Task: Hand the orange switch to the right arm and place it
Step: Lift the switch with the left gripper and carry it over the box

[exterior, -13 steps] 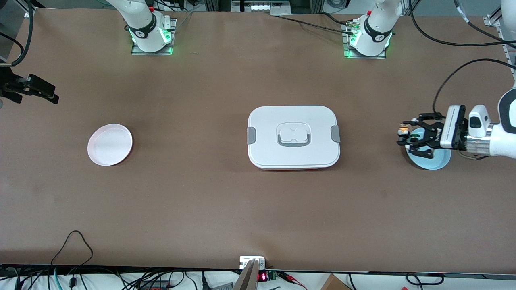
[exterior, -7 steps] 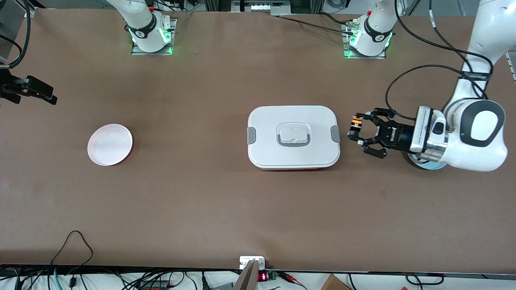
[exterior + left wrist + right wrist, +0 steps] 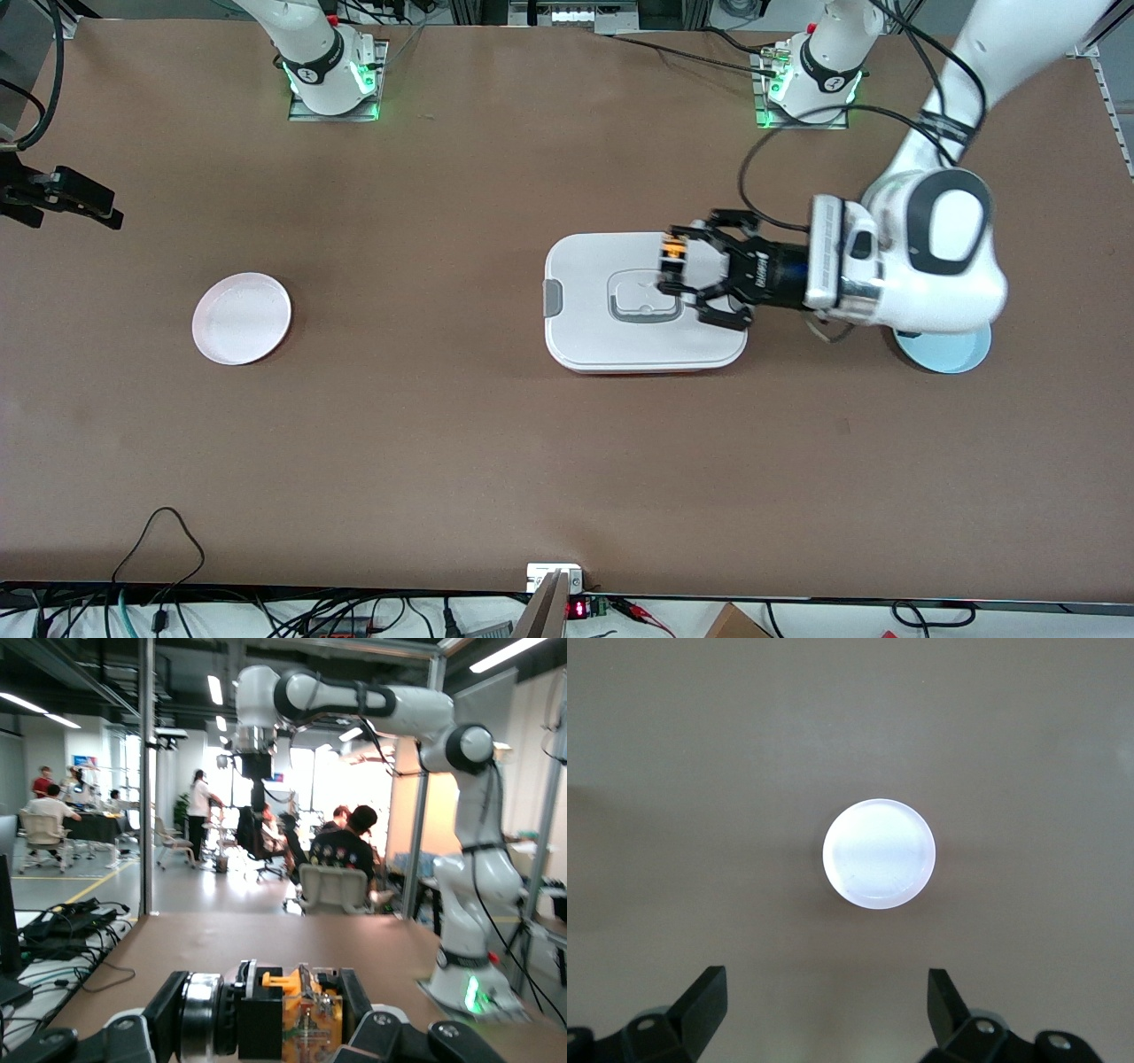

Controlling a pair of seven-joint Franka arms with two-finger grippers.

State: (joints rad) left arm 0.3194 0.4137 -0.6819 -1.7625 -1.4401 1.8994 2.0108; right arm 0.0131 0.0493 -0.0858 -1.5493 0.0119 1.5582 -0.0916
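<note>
Left claw (image 3: pixel 671 267) clamped on the orange switch (image 3: pixel 673 252), held level in the air over the white lidded box (image 3: pixel 585 328) at mid-table. Pale blue plate (image 3: pixel 952 354) partly hidden under the left arm's wrist, toward that arm's end of the table (image 3: pixel 443 443). Right claw (image 3: pixel 824 1001) spread wide and holding nothing, waiting high over the pink plate (image 3: pixel 241 318) toward the right arm's end.
</note>
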